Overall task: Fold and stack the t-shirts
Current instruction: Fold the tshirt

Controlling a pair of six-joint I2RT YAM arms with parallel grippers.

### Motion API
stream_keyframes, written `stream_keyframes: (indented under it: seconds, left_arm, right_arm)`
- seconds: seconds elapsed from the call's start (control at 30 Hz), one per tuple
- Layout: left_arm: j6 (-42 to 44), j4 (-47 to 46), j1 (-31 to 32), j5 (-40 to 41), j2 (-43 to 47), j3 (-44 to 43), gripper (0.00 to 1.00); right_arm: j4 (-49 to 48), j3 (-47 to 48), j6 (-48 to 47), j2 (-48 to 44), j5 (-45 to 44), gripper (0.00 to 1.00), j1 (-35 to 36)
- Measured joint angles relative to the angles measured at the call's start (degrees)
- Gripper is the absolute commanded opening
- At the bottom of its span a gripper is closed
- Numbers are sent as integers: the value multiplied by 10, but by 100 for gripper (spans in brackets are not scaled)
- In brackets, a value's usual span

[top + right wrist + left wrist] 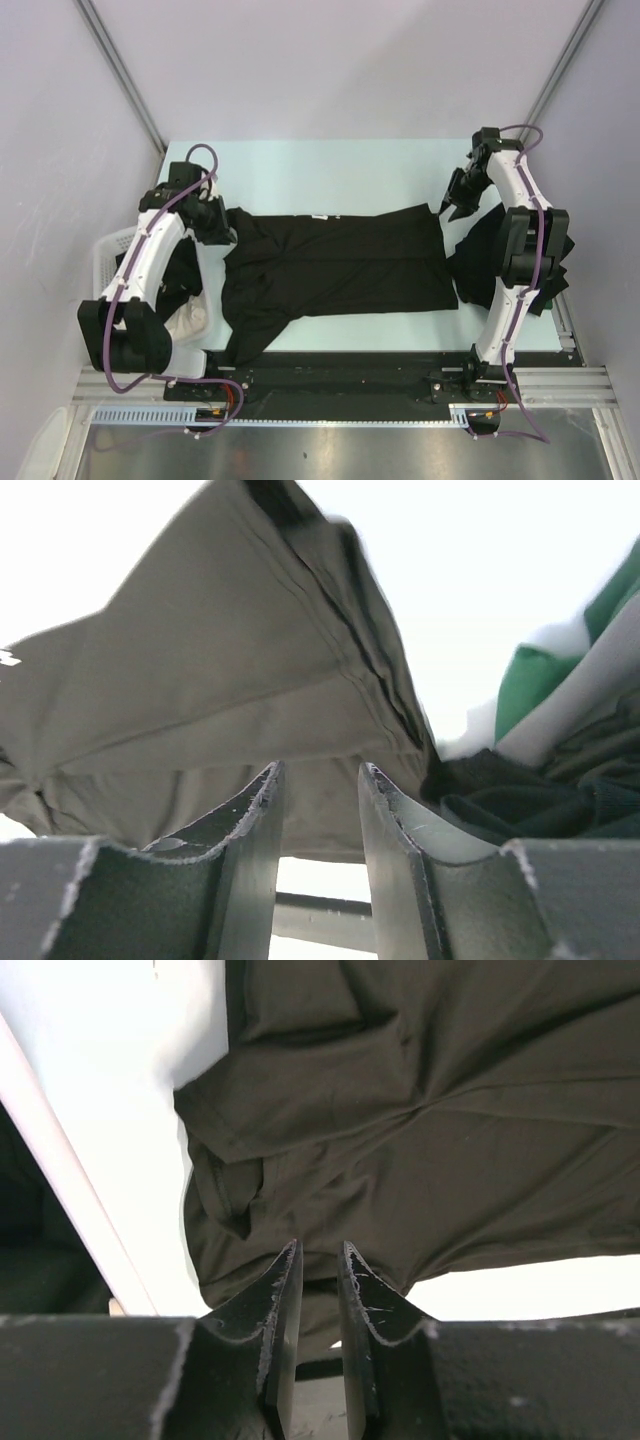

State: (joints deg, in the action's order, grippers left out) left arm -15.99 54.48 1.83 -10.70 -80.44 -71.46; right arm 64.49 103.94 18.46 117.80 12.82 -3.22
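On my overhead feed one black t-shirt [340,265] lies spread across the middle of the frame. It is laid sideways on the pale table [330,170], its body running out to the right and a sleeve trailing toward the lower left. A heap of dark t-shirts [478,262] sits at the right edge of the table, just beside the spread shirt's right end and partly behind the right arm [510,290].

The left arm [150,260] climbs from its base at the lower left and bends rightward at the wrist. That puts the left gripper [218,228] at the shirt's upper-left end. On its wrist feed I see the two fingers [280,1290] standing slightly apart with nothing between them, and the rumpled fabric lies just beyond the tips.

The right arm rises from the lower right, arches to the upper right of the frame and folds back down. The right gripper [443,207] hangs at the shirt's upper-right corner. Its wrist feed shows the jaws parted and empty, with the shirt's hemmed edge just past the tips. Dark cloth is bunched at the lower right of that feed, and above it is a green and white piece [545,670] I can't identify.

At the left edge of the overhead frame is a white lattice basket [108,250], partly under the left arm. It holds dark fabric [182,280] and a white cloth [190,320].
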Motion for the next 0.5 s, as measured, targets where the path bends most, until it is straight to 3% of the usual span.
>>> stream_keyframes:
  seconds: [0.23,0.5]
  left_arm:
    - [-1,-34,0,1,-25,-30,20]
    - [0,-93,0,17,-105,-41,24]
  right_arm:
    - [-22,50,-1,6,-4,40,14]
    - [-75,50,-7,19,-4,41,33]
